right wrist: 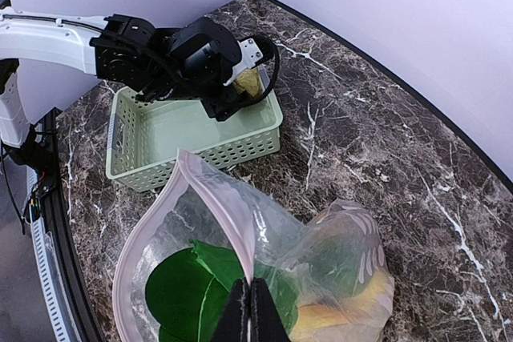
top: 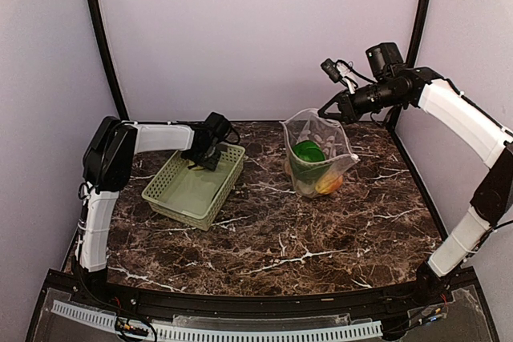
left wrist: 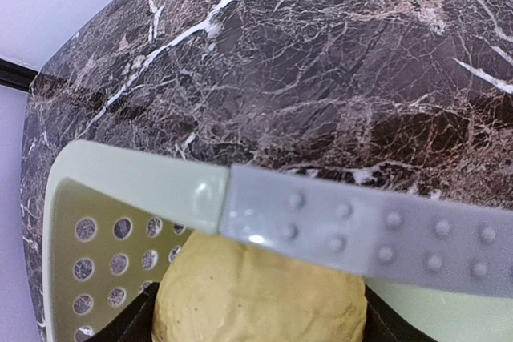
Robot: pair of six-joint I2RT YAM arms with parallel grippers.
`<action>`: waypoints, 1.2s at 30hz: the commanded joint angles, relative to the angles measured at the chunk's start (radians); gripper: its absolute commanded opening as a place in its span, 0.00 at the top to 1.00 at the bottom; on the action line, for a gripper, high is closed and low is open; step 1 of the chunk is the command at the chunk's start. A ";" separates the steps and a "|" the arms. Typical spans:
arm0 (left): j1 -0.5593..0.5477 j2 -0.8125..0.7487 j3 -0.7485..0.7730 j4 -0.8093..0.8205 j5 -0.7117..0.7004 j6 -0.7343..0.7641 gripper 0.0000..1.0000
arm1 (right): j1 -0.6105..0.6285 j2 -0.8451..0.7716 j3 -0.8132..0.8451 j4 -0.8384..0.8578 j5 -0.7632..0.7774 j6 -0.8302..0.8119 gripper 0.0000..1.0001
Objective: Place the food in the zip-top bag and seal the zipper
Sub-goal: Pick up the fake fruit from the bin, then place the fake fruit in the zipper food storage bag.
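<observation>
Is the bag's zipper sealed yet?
No: the right wrist view shows the bag gaping open, its zipper spread in a wide loop, with the right claw pinching one side of the rim.

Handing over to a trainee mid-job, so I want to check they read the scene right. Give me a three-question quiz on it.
1. True or false: the right hand is pinching the rim of the bag.
2. Which thing is at the left hand? A) potato B) carrot C) spoon
3. Fill in: the left hand is reaching into the ____.
Key: 1 true; 2 A; 3 basket.
</observation>
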 commanded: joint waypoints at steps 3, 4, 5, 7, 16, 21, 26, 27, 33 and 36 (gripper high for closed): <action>0.001 -0.031 0.026 -0.067 -0.010 -0.023 0.33 | -0.007 -0.016 -0.004 0.002 -0.001 -0.003 1.00; -0.006 -0.041 0.025 -0.074 -0.010 -0.029 0.34 | -0.006 -0.018 -0.008 0.003 0.001 -0.004 1.00; -0.011 -0.068 0.017 -0.081 -0.010 -0.030 0.34 | -0.006 -0.018 -0.011 0.006 0.003 -0.004 1.00; -0.033 -0.118 -0.004 -0.081 -0.016 -0.029 0.35 | -0.006 -0.018 -0.015 0.008 0.005 -0.006 1.00; -0.145 -0.438 -0.173 0.001 0.132 -0.049 0.39 | -0.006 -0.025 -0.028 0.016 -0.004 -0.008 1.00; -0.235 -0.602 -0.264 0.156 0.303 -0.094 0.40 | -0.006 -0.021 -0.025 0.018 -0.014 -0.005 1.00; -0.297 -0.756 -0.452 0.552 0.495 -0.160 0.42 | -0.007 -0.012 -0.003 0.012 -0.025 0.006 1.00; -0.314 -0.769 -0.468 0.593 0.509 -0.173 0.42 | -0.007 -0.011 0.000 0.009 -0.023 0.006 1.00; -0.395 -0.738 -0.504 0.846 0.635 -0.178 0.44 | -0.006 -0.010 0.018 0.009 -0.006 0.013 1.00; -0.448 -0.678 -0.457 0.892 0.669 -0.173 0.45 | -0.006 -0.004 0.047 -0.003 -0.009 0.017 1.00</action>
